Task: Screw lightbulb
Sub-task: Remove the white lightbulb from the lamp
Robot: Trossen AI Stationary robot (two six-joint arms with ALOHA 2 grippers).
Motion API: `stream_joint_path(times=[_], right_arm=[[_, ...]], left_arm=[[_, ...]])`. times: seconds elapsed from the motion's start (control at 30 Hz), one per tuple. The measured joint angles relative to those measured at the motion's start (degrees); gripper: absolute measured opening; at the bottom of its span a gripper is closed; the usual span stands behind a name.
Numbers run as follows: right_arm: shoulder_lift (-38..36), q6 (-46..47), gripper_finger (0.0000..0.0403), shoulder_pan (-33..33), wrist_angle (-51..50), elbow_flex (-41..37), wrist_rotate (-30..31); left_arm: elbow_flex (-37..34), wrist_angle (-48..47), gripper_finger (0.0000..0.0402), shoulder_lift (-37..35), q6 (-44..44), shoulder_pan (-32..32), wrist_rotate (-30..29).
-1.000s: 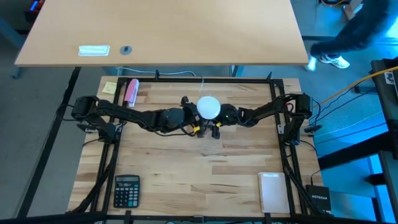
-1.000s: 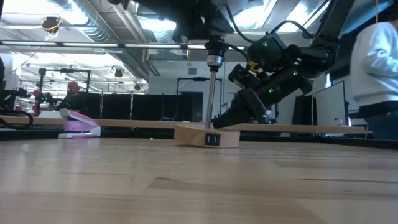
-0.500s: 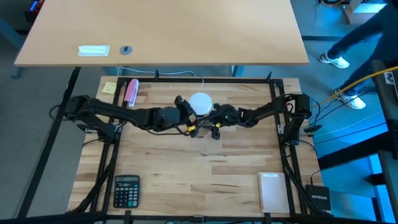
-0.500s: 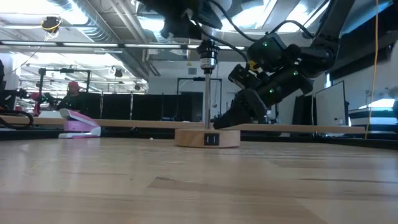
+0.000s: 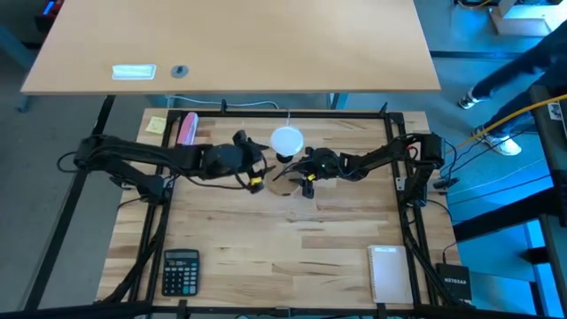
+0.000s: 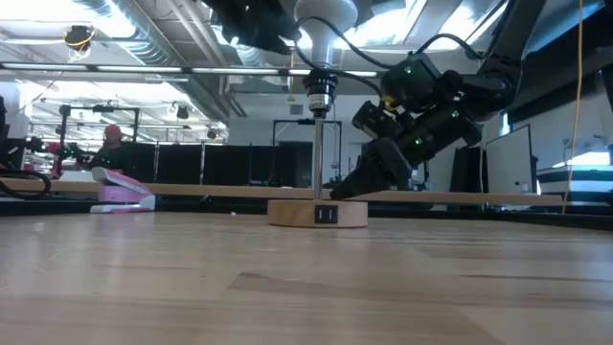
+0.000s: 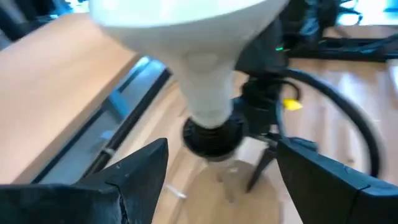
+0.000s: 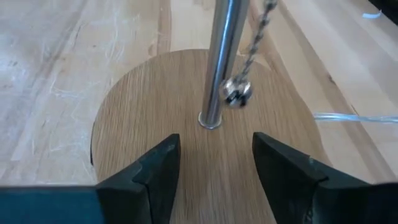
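The white globe lightbulb (image 5: 286, 140) stands with its neck in the black socket (image 7: 214, 135) on top of a metal pole (image 6: 318, 153). The pole rises from a round wooden disc (image 8: 149, 106) lying flat on the table. My left gripper (image 7: 221, 154) is open just to the table's left of the bulb, at socket height. Its two fingers stand to the table's left of the socket without touching it. My right gripper (image 8: 214, 146) is open and low on the disc, coming from the table's right. A pull chain (image 8: 239, 87) hangs beside the pole. My right gripper rests its two spread fingertips (image 8: 158, 165) on the top face of the wooden disc (image 6: 335, 196), on the side facing the table's right. The fingers slant down from the right, one on each side of the pole's foot. The disc lies flat on the table.
A pink object (image 5: 186, 131) and a yellow note (image 5: 157, 125) lie at the far left. A calculator (image 5: 181, 270) lies near left, and a white pad (image 5: 388, 273) near right. A person's legs (image 5: 505, 71) show beyond the table's right.
My left gripper has drawn back from the bulb toward the table's left edge. The bulb stays in the socket. The pole, which leaned a second ago, now stands upright, and the disc lies flat.
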Motion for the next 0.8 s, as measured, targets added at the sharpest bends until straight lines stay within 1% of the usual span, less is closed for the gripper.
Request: stream_joint_path(times=[0.13, 0.23, 0.3, 0.53, 0.63, 0.8], right_arm=[[0.0, 0.0, 0.0205, 0.0, 0.03, 0.0, 0.0], [0.0, 0.0, 0.0205, 0.02, 0.03, 0.0, -0.07], [0.0, 0.0, 0.0205, 0.02, 0.05, 0.02, -0.09], [0.0, -0.02, 0.0205, 0.04, 0.01, 0.02, -0.16], [0.0, 0.11, 0.0205, 0.04, 0.89, 0.02, -0.96], [0.0, 2.49, 0.0205, 0.04, 3.24, 0.07, -1.11]], left_arm=[[-1.41, -1.5, 0.029, -0.83, 0.74, 4.08, 6.11], [-2.09, -1.4, 0.029, -1.06, 2.7, 9.24, 13.11], [-2.09, -1.06, 0.029, -1.22, 4.01, 13.0, 19.65], [-2.09, 3.2, 0.029, -1.06, 9.16, 26.26, 47.38], [-2.09, 7.74, 0.029, 0.47, 10.81, 29.55, 55.39], [-2.07, 16.12, 0.029, 6.06, 11.25, 32.38, 66.68]])
